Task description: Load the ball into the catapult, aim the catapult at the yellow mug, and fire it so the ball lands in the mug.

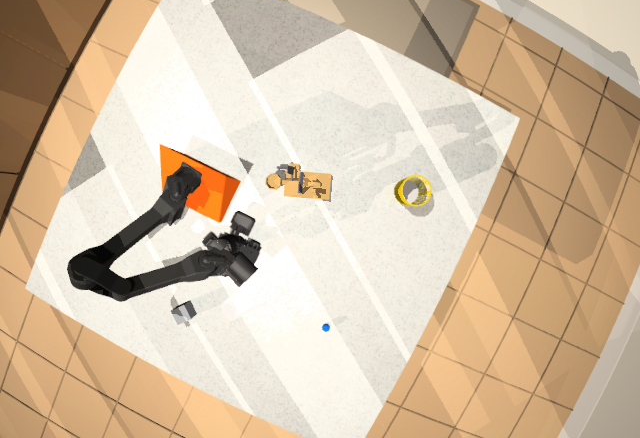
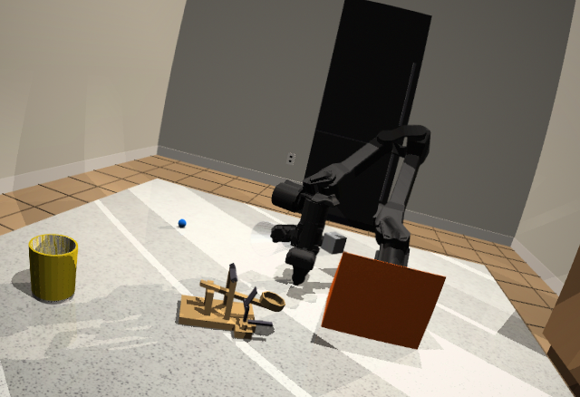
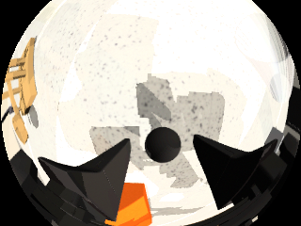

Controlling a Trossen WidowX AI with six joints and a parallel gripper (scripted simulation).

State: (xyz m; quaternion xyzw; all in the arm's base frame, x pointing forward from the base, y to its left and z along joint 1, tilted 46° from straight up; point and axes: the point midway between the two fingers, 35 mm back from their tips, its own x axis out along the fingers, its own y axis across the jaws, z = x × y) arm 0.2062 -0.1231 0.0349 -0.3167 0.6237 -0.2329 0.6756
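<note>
Top: high overhead, facing down; exterior: low, beyond catapult (image 1: 308, 185) (image 2: 215, 310) (image 3: 29, 75), facing arm (image 1: 149, 278) (image 2: 358, 163); wrist: close, downward; all share catapult.

In the top view, a large orange slab-like block with flat faces (image 1: 225, 197) (image 2: 383, 300) (image 3: 136, 204) stands toward the surface's left edge. A small grey cube (image 1: 184, 311) (image 2: 334, 243) sits nearer the lower-left edge, well apart from a small, glossy blue ball (image 1: 325, 327) (image 2: 182, 223) toward the bottom corner. A clear, rounded object (image 2: 263, 237) shows only faintly in the exterior view; its exact shape cannot be told.

Beyond the surface's edges lies a tan tiled floor (image 1: 542, 164) (image 2: 44, 184). A tall black cabinet with a long upright handle (image 2: 374, 79) stands against a dark grey wall (image 2: 247, 55), with a pale outlet (image 2: 291, 159) beside it.
</note>
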